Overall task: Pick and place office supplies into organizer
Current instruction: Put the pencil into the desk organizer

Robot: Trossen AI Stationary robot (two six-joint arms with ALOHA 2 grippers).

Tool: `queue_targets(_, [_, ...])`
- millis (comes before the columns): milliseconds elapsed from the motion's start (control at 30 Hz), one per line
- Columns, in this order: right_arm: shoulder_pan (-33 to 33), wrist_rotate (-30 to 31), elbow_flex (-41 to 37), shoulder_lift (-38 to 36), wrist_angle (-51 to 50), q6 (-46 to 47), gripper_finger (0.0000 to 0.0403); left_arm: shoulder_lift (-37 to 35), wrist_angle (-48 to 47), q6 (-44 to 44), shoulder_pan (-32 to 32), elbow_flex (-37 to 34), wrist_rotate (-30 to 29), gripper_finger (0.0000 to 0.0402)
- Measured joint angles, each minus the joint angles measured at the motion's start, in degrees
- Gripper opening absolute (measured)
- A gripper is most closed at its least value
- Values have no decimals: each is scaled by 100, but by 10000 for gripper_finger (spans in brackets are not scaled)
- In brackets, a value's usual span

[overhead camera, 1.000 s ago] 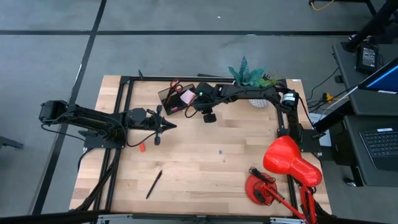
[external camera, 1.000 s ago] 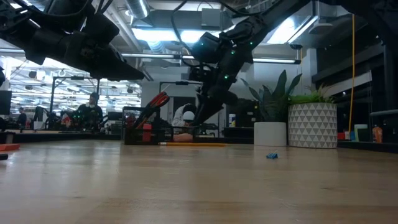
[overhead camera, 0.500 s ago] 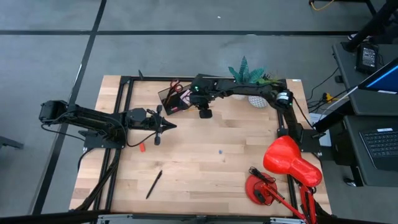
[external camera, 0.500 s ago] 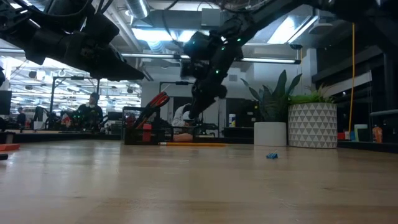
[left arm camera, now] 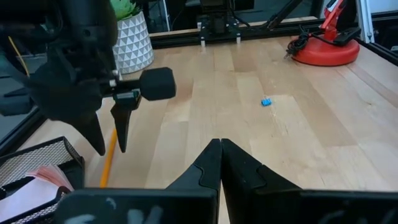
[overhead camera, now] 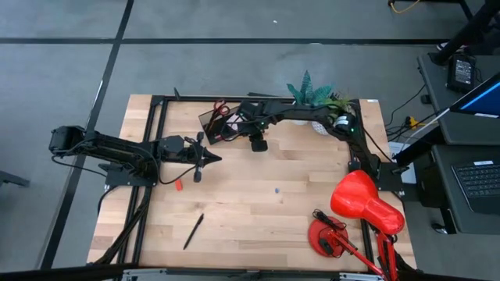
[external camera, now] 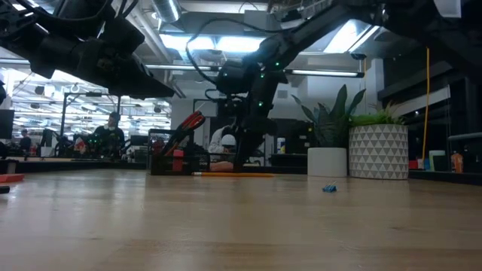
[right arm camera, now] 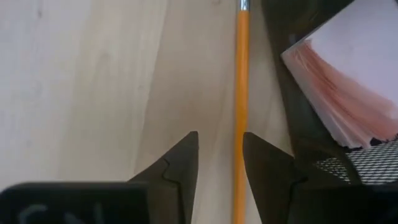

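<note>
My right gripper [right arm camera: 221, 142] is open and points down over the orange pencil [right arm camera: 241, 93]. The pencil lies flat on the table along the outer wall of the dark organizer [overhead camera: 221, 125]; its line runs under the inner edge of one finger [right arm camera: 264, 162]. The low view shows the right gripper [external camera: 241, 162] low above the pencil [external camera: 233, 175]. In the organizer are a pink sticky-note pad [right arm camera: 348, 74] and red-handled scissors [external camera: 188, 124]. My left gripper [left arm camera: 221, 152] is shut and hovers at the table's left-middle [overhead camera: 209, 158]. A red eraser [overhead camera: 178, 185] and a black pen [overhead camera: 193, 231] lie on the table. My right gripper comes at the pencil from above, fingers set to close across its width. The pencil's near stretch [right arm camera: 240, 186] shows beside one finger's inner edge. Whether it touches the pencil, I cannot tell. The pencil lies flat on the table.
A small blue item [overhead camera: 275, 189] lies mid-table. A red desk lamp [overhead camera: 363, 204] fills the near right corner. White plant pots [external camera: 376, 150] stand at the far right edge. Bare wood lies between the arms and the near edge.
My right gripper has come down, tipping to point straight down over the pencil. The left arm has kept still.
</note>
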Motion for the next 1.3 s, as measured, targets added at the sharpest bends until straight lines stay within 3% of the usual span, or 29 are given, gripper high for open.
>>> queue_targets(433, [0,4,0,115,93,-23,132,0,-86,-91,2,0,0,1])
queue_targets(833, [0,155,-2,145,88,-78,203,0,-87,-95,2,0,-2,3])
queue_targets(1300, [0,173,-2,145,208,69,202,0,-92,-95,1,0,-2,2])
